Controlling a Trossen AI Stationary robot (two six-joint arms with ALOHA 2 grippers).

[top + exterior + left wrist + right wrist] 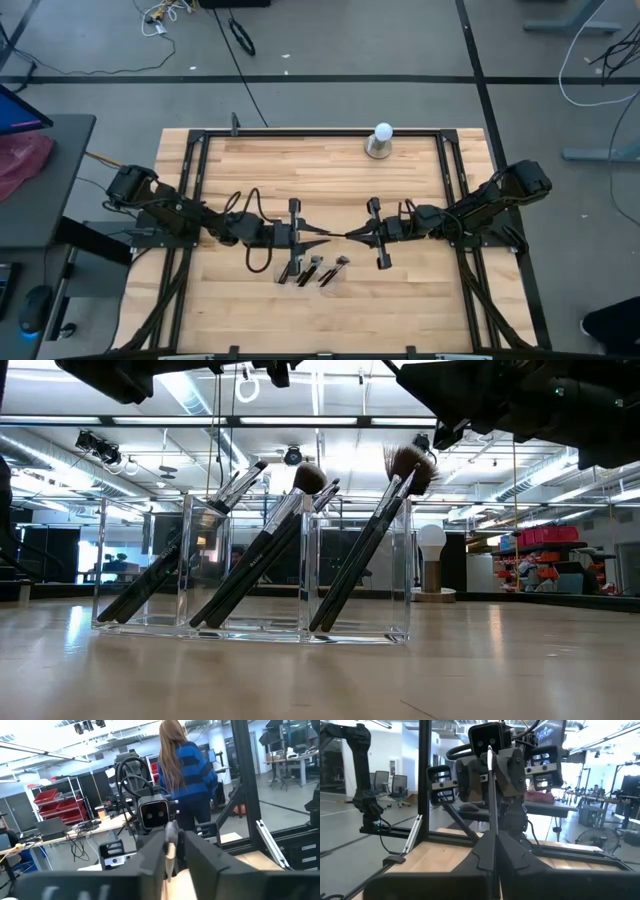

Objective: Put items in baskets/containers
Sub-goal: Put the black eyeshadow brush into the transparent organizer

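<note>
Handover, mid-surface: my right gripper [352, 236] clenched on one brush [491, 805], left gripper [322, 238] closing around its tip; I release right only once left holds, then carry to clear tray [250, 565].

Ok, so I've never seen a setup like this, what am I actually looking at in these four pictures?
It is a robot with two dark arms working at a wooden table. One picture looks straight down, one looks level across the tabletop, and the other two come from cameras on each arm's wrist. On the table stands a clear plastic holder with makeup brushes leaning in its compartments, and at the far edge a white ball on a grey base. The arms meet mid-table: the right claw is shut on one slim brush, and the left claw is at its other end.
</note>
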